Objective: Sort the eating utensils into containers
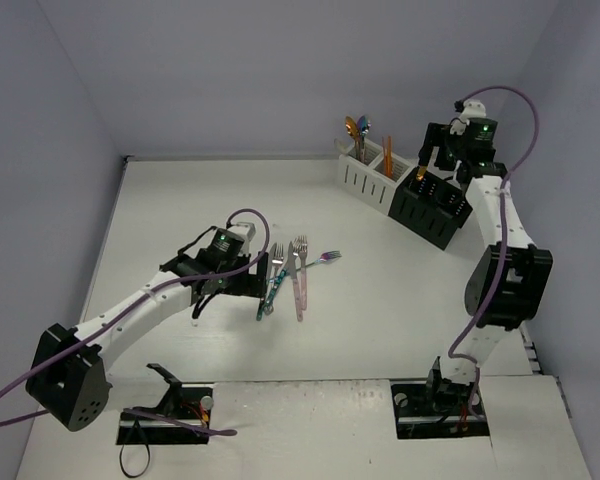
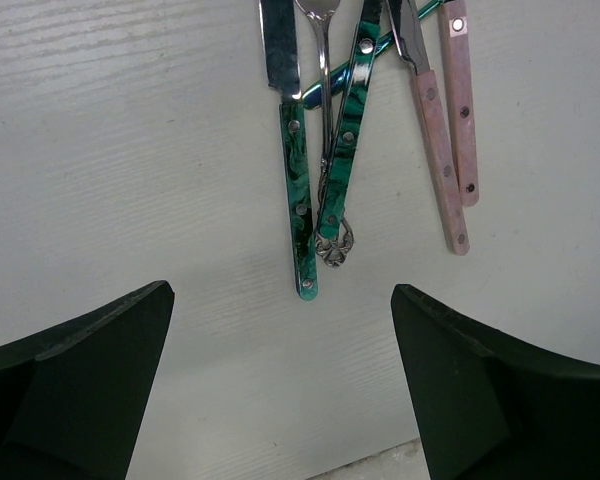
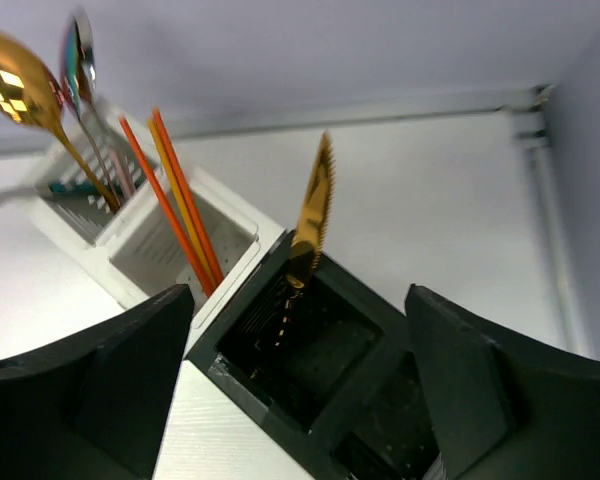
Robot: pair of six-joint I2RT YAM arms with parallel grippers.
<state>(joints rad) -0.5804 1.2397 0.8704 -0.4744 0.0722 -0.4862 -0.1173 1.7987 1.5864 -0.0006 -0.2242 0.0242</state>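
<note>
The left tool (image 1: 263, 290) sits low over the bench (image 1: 180, 210), a little to 9 o'clock of its middle. Its jaws are spread wide with nothing between them. Just beyond it, toward 3 o'clock in the overhead view, is a loose cluster of utensils.

In the left wrist view, a green-handled knife (image 2: 300, 200) lies straight, its handle end nearest the gap between the jaws. Beside it, a second green-handled piece (image 2: 348, 140) lies slantwise over a silver piece with a scrolled handle end (image 2: 332, 242). At 2 o'clock of these, two pink-handled pieces (image 2: 442, 150) lie side by side, close together. A shiny blue-green fork (image 1: 328, 257) slants across the far end of the cluster, its head pointing to 3 o'clock in the overhead view.

The right tool (image 1: 427, 168) hangs above the black caddy (image 1: 435, 215), which stands at 1 o'clock on the bench. Its jaws are apart and grip nothing. Below them, a gold knife (image 3: 308, 215) with a saw-toothed edge stands tilted, handle down. It is in the black caddy's compartment next to the white caddy (image 3: 145, 250) and is clear of both jaws.

The white caddy adjoins the black one at its 10 o'clock side. Its nearer compartment holds thin orange pieces (image 3: 175, 190). The farther one holds a gold spoon (image 3: 10, 70) and a rainbow-sheen spoon (image 3: 80, 45), both upright.
</note>
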